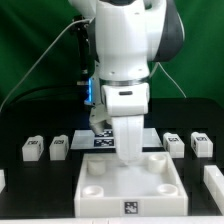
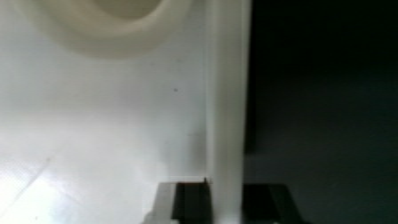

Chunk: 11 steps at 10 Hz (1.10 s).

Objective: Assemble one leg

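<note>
In the exterior view, the white arm [image 1: 125, 50] reaches down over a black desk [image 1: 40, 195], and its end effector [image 1: 130, 155] meets the far edge of the panel [image 1: 130, 185]. This view does not show how the jaws stand, because the wrist housing covers them. The panel is a large, matte white square with shallow round holes at its corners and a small black-and-white tag on its near side.

Only this view shows the legs. Two legs [image 1: 58, 147] lie on the desk towards the exterior view's left. Two more are towards the right [image 1: 175, 145], one just beside the panel's far corner. All four are small, blocky white plastic posts with square tags, lying on their sides and untouched, and none is fitted to the panel. Behind the arm the marker board [image 1: 100, 140] lies flat, partly hidden.

The wrist view is close and soft. It shows the panel [image 2: 107, 120] as smooth white plastic, with one round hole [image 2: 116, 20] curving into its surface. A raised pale rim runs straight along the panel's edge, and the dark desk [image 2: 329, 100] lies beyond it.

The end effector [image 2: 226, 205] straddles that rim. Its dark fingers [image 2: 187, 205] sit on either side with no gap that I can make out, so through the blur it appears clamped on the panel's edge.
</note>
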Motion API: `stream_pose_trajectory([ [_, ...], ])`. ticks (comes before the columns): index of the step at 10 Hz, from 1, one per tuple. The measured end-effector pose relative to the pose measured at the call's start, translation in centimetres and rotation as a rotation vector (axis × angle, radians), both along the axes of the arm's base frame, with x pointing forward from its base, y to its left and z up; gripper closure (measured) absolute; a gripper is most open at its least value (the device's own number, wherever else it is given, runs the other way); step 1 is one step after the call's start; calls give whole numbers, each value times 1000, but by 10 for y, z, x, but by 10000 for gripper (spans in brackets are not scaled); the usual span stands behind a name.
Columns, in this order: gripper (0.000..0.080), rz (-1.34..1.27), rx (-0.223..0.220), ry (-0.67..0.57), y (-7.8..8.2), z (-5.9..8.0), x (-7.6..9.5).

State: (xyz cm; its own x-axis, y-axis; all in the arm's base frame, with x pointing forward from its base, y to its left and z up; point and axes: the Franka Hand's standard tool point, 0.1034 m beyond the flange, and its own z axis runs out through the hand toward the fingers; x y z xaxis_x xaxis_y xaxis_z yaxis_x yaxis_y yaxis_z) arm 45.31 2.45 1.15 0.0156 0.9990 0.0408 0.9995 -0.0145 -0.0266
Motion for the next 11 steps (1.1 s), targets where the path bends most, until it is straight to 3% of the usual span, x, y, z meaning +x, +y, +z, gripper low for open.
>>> stream_pose_trajectory([
  [2,739,17,13,-25,13,0,21],
  [4,739,15,21,-37,23,0,32],
  [7,739,-16,30,-37,45,0,36],
  [11,739,-6,34,-61,44,0,37],
])
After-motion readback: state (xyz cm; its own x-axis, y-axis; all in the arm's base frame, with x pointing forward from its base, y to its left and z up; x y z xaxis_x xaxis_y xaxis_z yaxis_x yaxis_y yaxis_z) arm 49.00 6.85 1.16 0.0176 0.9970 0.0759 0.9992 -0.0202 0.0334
